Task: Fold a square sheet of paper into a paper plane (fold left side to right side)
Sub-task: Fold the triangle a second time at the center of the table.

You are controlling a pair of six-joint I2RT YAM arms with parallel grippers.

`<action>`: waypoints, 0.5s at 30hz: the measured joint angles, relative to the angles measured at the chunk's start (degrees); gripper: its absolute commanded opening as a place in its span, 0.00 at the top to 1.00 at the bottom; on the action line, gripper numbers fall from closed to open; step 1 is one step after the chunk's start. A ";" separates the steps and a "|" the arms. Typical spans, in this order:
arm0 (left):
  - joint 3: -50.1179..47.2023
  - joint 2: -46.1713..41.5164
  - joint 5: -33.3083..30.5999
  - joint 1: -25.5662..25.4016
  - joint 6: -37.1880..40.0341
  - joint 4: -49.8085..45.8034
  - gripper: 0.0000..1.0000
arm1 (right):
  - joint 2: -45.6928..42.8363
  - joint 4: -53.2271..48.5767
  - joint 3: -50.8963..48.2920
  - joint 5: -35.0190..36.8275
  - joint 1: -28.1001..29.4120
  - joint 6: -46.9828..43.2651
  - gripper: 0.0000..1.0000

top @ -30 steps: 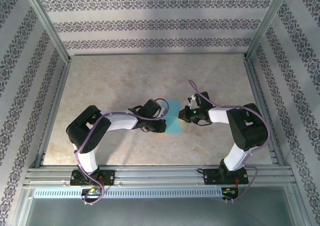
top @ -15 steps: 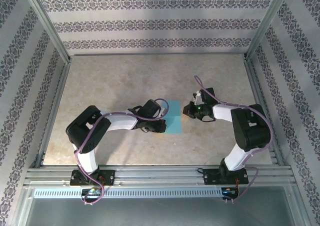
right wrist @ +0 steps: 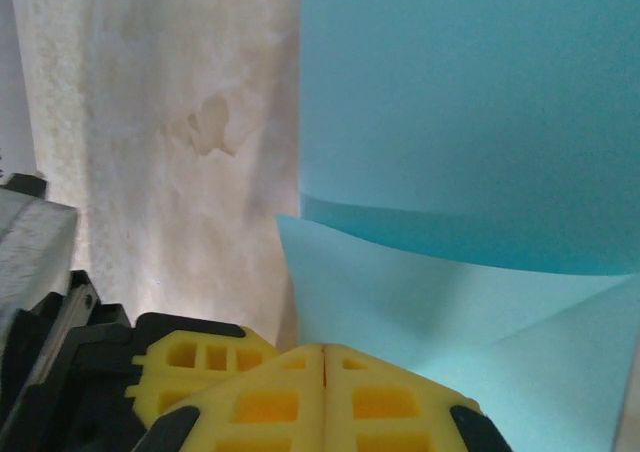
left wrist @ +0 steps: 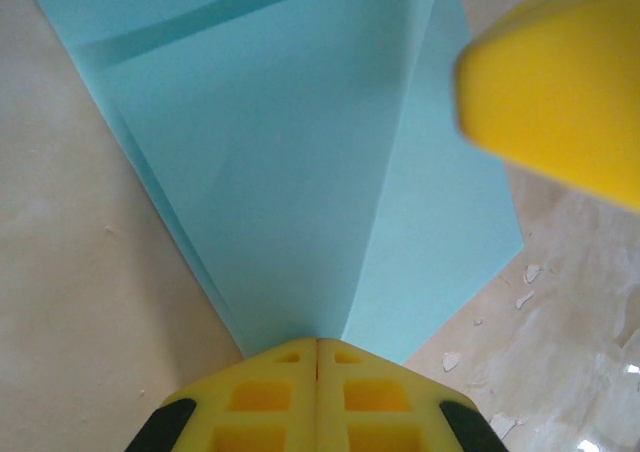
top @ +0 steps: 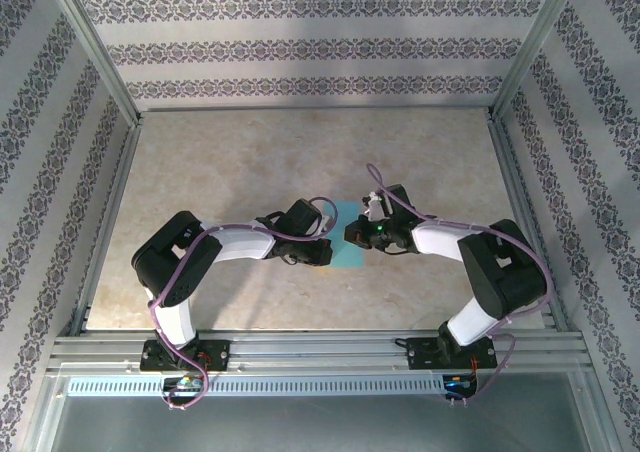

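Top external view: the square sheet of paper (top: pixel 346 261) lies mid-table (top: pixel 250 152), between the left gripper (top: pixel 322 253) and the right gripper (top: pixel 352 235). Both grippers sit over it and hide part of it. Patterned walls (top: pixel 300 52) stand all around.

In the left wrist view, the yellow fingers (left wrist: pixel 280 392) are pressed together, tips touching the folded paper. A blurry yellow finger (left wrist: pixel 560 82) pokes in. Small white flakes (left wrist: pixel 525 272) lie beside the paper.

The right gripper's fingers (right wrist: pixel 270 402) are together too, at the paper's edge. I cannot tell if either pinches paper.
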 measured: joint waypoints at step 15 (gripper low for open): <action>0.00 0.00 0.00 0.00 -0.02 0.00 1.00 | 5.44 0.74 1.46 1.79 -2.03 -0.46 1.00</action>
